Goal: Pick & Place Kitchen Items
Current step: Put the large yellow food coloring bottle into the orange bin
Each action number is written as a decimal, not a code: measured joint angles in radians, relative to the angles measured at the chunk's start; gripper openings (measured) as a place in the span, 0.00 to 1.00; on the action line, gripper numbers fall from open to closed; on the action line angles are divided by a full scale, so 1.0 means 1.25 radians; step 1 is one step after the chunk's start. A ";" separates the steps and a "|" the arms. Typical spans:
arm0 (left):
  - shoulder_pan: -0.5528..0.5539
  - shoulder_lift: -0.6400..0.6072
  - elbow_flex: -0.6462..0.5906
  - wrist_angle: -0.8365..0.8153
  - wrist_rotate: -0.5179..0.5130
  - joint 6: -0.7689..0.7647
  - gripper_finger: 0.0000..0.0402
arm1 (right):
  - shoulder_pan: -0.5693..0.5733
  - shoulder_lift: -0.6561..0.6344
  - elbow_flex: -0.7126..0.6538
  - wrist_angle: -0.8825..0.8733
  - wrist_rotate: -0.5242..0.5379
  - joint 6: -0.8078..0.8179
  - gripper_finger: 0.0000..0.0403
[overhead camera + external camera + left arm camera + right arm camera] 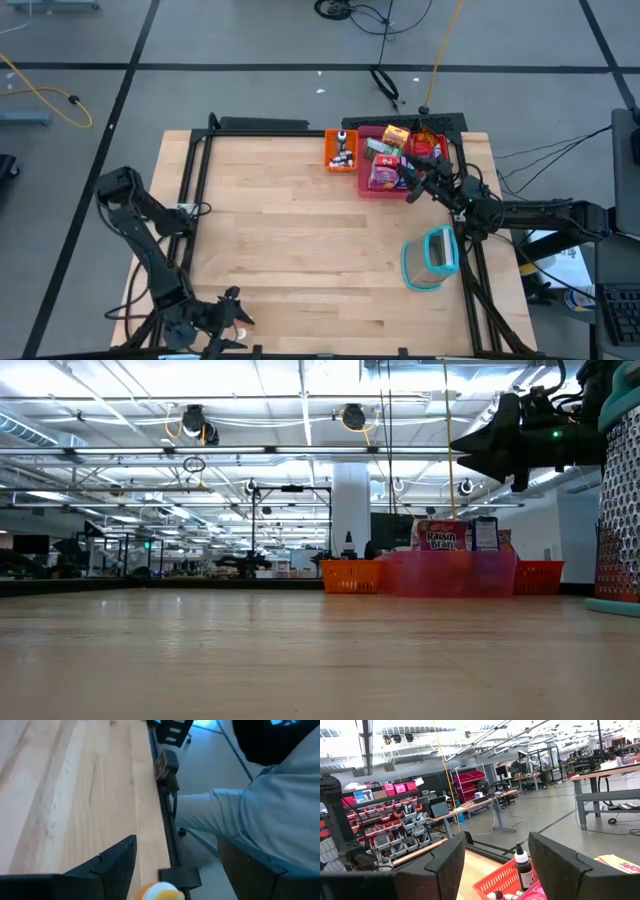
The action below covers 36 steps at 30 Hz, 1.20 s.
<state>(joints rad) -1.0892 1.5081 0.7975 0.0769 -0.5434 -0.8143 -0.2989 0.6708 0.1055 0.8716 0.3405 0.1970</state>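
Observation:
The kitchen items sit in trays at the table's far right. Small dark-capped bottles [343,150] stand in the orange tray [328,160]. Printed cartons [385,150], among them a Raisin Bran box [442,538], fill the pink tray [366,190]. More items lie in the red tray [432,140]. My right gripper [412,178] hovers open above the pink tray; its wrist view shows a bottle [522,867] beyond its spread fingers [445,865]. My left gripper [235,318] is open over the table's near left corner. My left gripper [175,870] has a small yellow-orange thing [160,892] far back between its spread fingers, at the picture's bottom edge. Whether the fingers touch it I cannot tell.
A perforated metal container with a teal rim [430,258] stands near the right edge. A black frame [190,190] runs along the table's sides. In the left wrist view a person in light grey clothing [280,815] is close beside the table's edge [162,820]. Bare wood [300,240] lies between the arms.

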 joint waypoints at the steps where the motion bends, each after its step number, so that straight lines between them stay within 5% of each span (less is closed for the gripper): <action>1: -0.001 0.008 0.000 0.000 -0.005 -0.017 0.68 | 0.000 0.000 0.000 0.000 0.000 0.000 0.52; 21: -0.021 0.141 0.000 0.009 -0.027 -0.197 0.67 | 0.000 0.001 0.000 -0.001 -0.001 0.000 0.52; 25: -0.021 0.142 0.000 0.010 -0.027 -0.197 0.58 | 0.000 0.001 0.000 -0.001 -0.002 0.000 0.52; 31: -0.021 0.141 0.000 0.009 -0.028 -0.193 0.32 | 0.000 0.001 0.000 -0.001 -0.002 0.000 0.52; 36: -0.021 0.141 0.000 0.004 -0.036 -0.187 0.31 | 0.000 0.001 0.000 -0.013 -0.002 0.000 0.52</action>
<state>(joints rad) -1.1149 1.6848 0.7979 0.0818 -0.5885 -1.0481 -0.2989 0.6720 0.1055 0.8551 0.3382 0.1967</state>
